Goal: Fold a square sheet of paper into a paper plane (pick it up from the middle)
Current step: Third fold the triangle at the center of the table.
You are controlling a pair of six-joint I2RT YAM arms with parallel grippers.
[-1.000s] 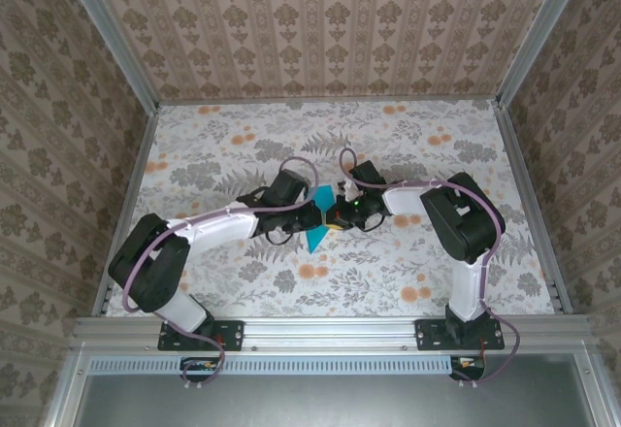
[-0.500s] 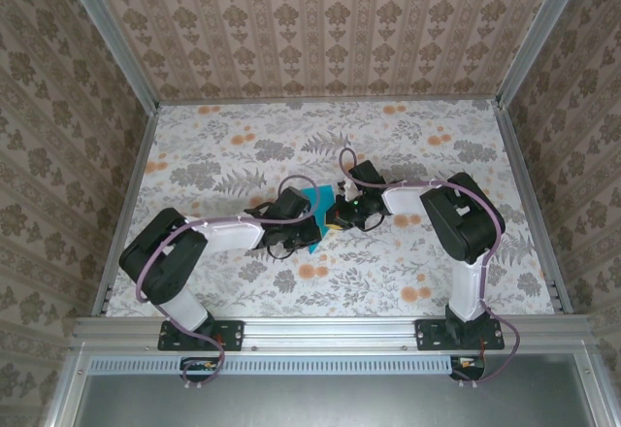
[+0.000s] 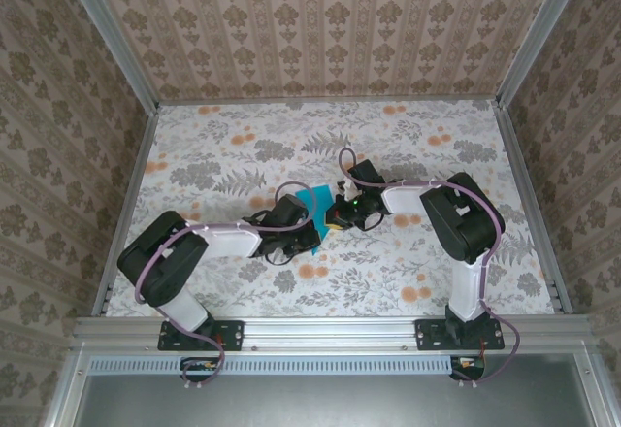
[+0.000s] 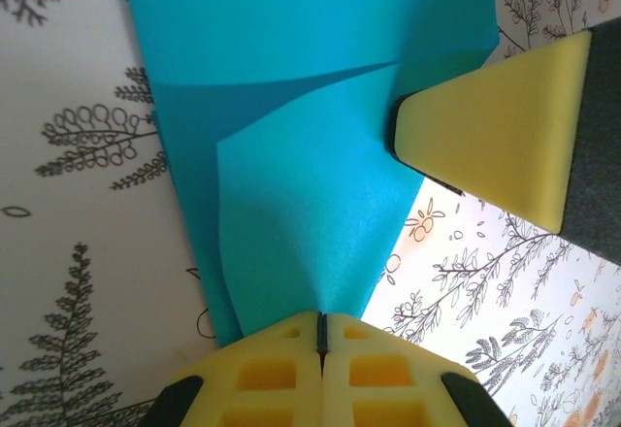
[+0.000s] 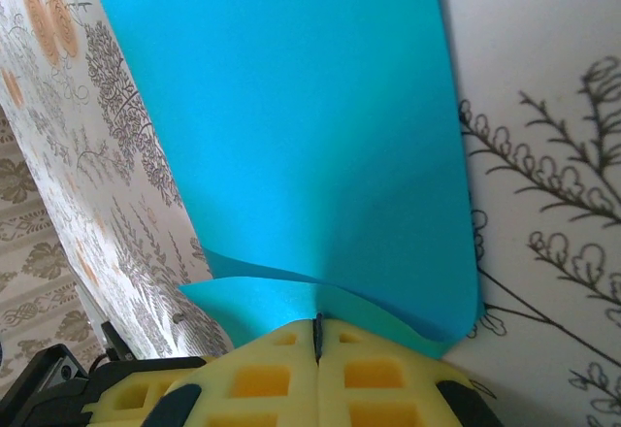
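Setting: seen from above, a table with a white floral-print surface (image 3: 223, 155) is boxed in by walls of beige patterned wallpaper (image 3: 320, 29). Two white-and-black robot arms reach in from the near edge, and their ends meet near the table's middle.

Paper plane: the slim teal-blue folded paper plane (image 3: 312, 204) is near the middle of the table, caught between the two gripper heads. In the left wrist view, its layered flaps overlap and one slanted fold edge crosses the sheet.

Left gripper: the left gripper (image 4: 321, 322) has its yellow foam fingertips pressed together, leaving only a thin dark seam. They pinch the near edge of the paper plane, which fans out and away from them.

Right gripper: the right gripper (image 5: 316, 328) is likewise squeezed closed. Its yellow fingertips clamp the paper plane's edge, where the paper buckles into a small ripple.

Contact: in the left wrist view, a yellow wedge-shaped pad (image 4: 485, 126) of the right gripper meets the paper's right side.

Height: the pictures do not show whether the paper plane is lifted clear of the table or resting on it.
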